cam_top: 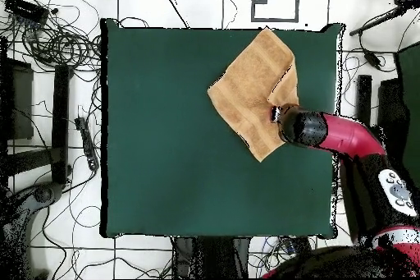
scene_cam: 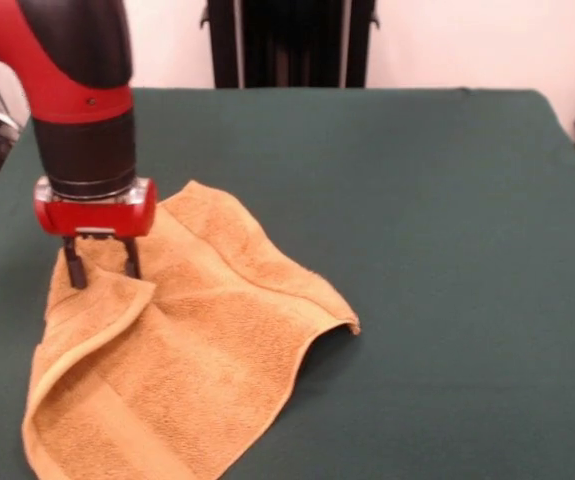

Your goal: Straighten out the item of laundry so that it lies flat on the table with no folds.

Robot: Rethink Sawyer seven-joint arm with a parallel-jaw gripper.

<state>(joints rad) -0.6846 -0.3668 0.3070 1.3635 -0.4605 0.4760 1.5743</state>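
I see the table (scene_cam: 417, 200) filling the front view, green cloth reaching far out to the side away from the fingers; overhead, it (cam_top: 164, 145) lies as a big dark square with cables on the floor around it. The arm (scene_cam: 67, 70) comes down red and black from the top corner; overhead it (cam_top: 344, 137) reaches in from the table's edge. The towel (scene_cam: 187, 350) lies spread under and in front of the fingers, toward the camera, not flat: a folded-over flap with a hemmed edge runs from right at the fingertips down to the near corner, and another corner humps up off the cloth well to the side. Overhead the towel (cam_top: 250, 92) sits near a table corner, by the edge. The gripper (scene_cam: 102, 272) stands upright over the towel's far edge; I see its two dark fingers (scene_cam: 74, 268) set a little apart, tips down on the terry, the fold's ridge between them; whether they truly pinch it, I cannot tell.
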